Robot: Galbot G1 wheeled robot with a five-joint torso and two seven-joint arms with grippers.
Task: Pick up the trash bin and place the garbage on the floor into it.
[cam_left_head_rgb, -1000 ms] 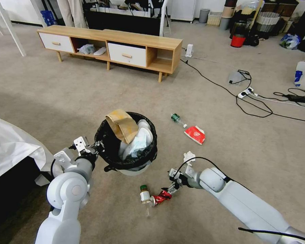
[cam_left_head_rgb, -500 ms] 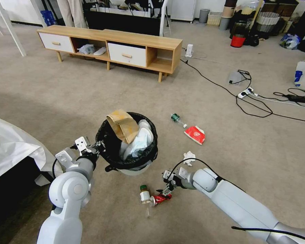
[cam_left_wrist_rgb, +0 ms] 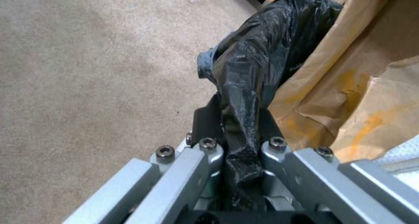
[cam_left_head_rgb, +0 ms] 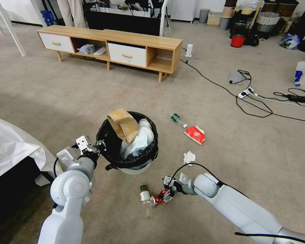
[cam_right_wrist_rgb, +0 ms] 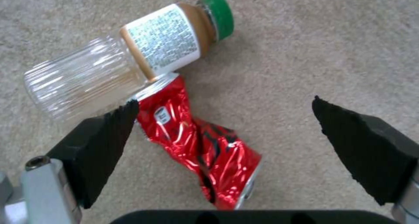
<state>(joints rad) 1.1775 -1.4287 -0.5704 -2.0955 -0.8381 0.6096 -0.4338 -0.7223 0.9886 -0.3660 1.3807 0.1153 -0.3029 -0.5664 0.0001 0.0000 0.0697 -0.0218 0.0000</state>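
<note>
Room: beige carpet floor (cam_left_head_rgb: 74, 91) with a low wooden cabinet (cam_left_head_rgb: 110, 47) far ahead of both grippers; black cables (cam_left_head_rgb: 261, 101) lie well off beyond the right arm.
Left gripper (cam_left_wrist_rgb: 239, 142): clamped on the black bag folded over the rim of the trash bin (cam_left_head_rgb: 127, 144); in the left wrist view the plastic is pinched tight between its two fingers (cam_left_wrist_rgb: 209, 125).
Trash bin: held at its near-left rim, hanging just ahead of that gripper, upright or nearly so.
Bin contents: a crumpled brown paper bag (cam_left_head_rgb: 123, 124) sticks up over the rim just beyond the pinch, with white tissue-like litter (cam_left_head_rgb: 139, 142) beside it.
Right gripper (cam_left_head_rgb: 166, 195): low over the carpet, jaws spread wide, its black pads (cam_right_wrist_rgb: 109, 145) either side of a crushed red can (cam_right_wrist_rgb: 201, 145).
Crushed red can: lies flat between the pads, one end touching or almost touching one pad; I cannot tell which.
Bottle (cam_right_wrist_rgb: 131, 58): clear, green cap, on its side just past the can and against it.
White tissue (cam_left_head_rgb: 189, 157): on the floor near the right wrist.
Farther litter: a flat red packet (cam_left_head_rgb: 195, 134) and a second, white-capped bottle (cam_left_head_rgb: 177, 119), side by side, well beyond the right gripper.
</note>
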